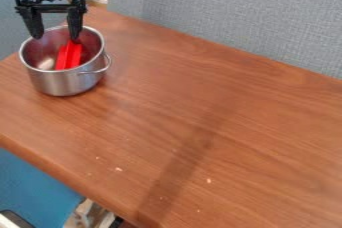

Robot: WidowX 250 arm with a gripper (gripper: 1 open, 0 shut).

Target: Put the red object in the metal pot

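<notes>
Now the red object (74,52) lies inside the metal pot (63,64), the pincer (52,22) spread open above it.

A single camera looks down from above at an angle across the table (201,102), apparently from beyond its near corner. It stands fairly far back, with the pot (63,62) at upper left and the wall (241,7) behind.

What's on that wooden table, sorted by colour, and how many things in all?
Red: 1, the red object, lying inside the pot
Silver: 1, the metal pot
Total: 2
</notes>
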